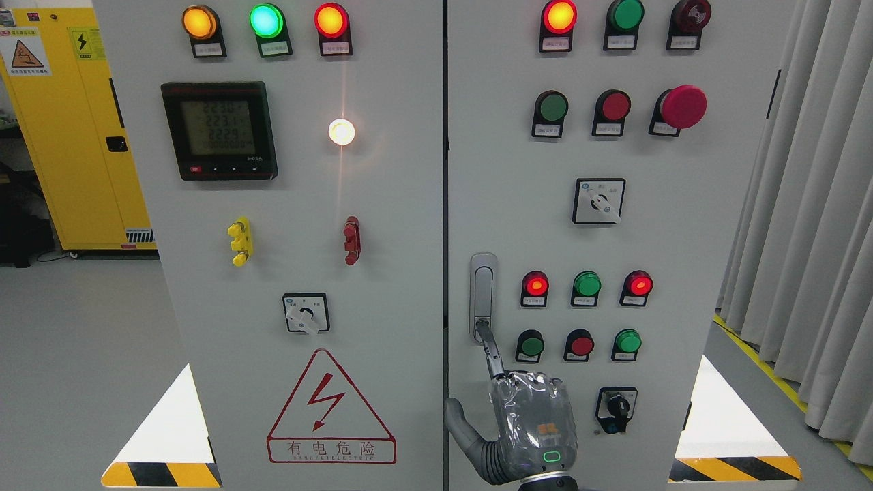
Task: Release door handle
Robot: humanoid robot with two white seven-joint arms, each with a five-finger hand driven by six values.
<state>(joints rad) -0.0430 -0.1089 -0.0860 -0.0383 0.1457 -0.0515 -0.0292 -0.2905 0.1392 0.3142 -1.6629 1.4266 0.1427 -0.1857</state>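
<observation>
Grey right hand [528, 426], index fingertip [482, 330] extended w/ other fingers curled, grasping nothing, touches door handle [483, 293] bottom; next, prob. pull finger away.

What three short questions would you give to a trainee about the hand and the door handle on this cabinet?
1. True or false: the right hand grips the door handle with all its fingers.
2. Which part of the door handle does the stretched finger touch? A) the top end B) the lower end C) the middle
3. Fill in: the red warning triangle with the lightning bolt is on the ___ door.

Key: 1 false, only one stretched finger reaches it. 2 B. 3 left.
</observation>
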